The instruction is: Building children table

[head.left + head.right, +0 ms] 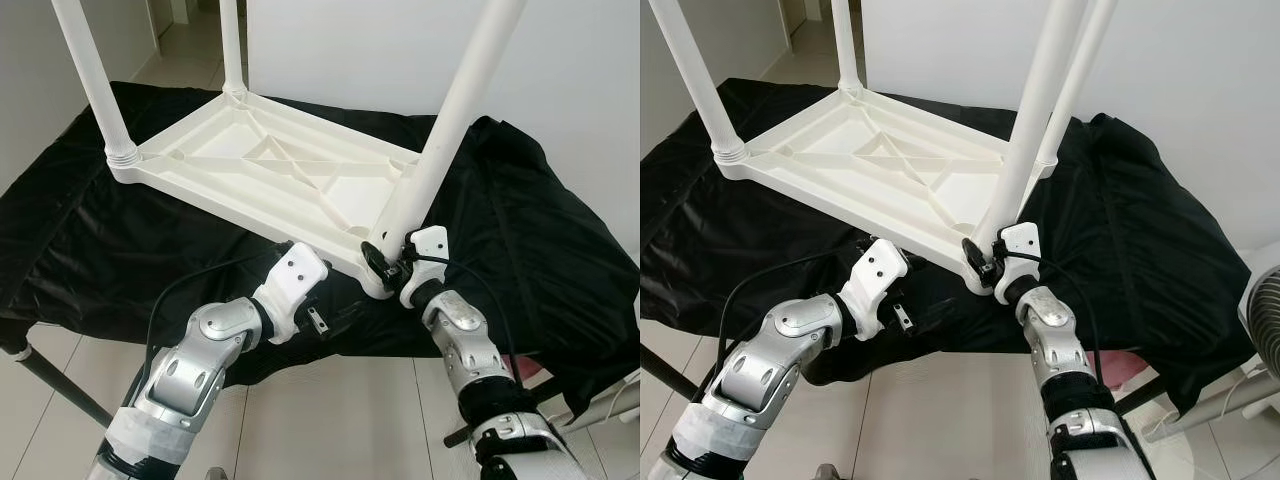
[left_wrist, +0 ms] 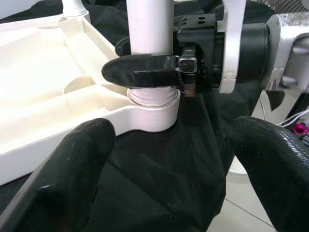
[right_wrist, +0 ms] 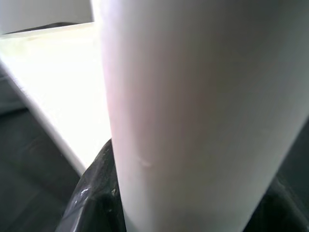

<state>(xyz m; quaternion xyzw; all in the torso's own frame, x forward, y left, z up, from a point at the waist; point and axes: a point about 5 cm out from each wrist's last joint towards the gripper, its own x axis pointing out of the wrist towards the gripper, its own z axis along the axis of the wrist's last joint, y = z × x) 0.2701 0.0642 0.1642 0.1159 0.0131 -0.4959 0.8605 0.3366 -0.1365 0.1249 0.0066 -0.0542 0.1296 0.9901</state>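
Our right gripper (image 1: 385,258) clamps the near leg (image 1: 452,120) at its socket, blocking that corner. Our left gripper (image 1: 330,322), fingers apart, has free cloth (image 1: 560,240) ahead. The upturned tabletop (image 1: 270,170) and two far legs (image 1: 90,70) wall off the middle.

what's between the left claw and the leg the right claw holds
Only black cloth, seen in the left wrist view: the left claw is open, short of the leg.

head eyes look down, wrist views close, sharing near leg (image 2: 149,48)
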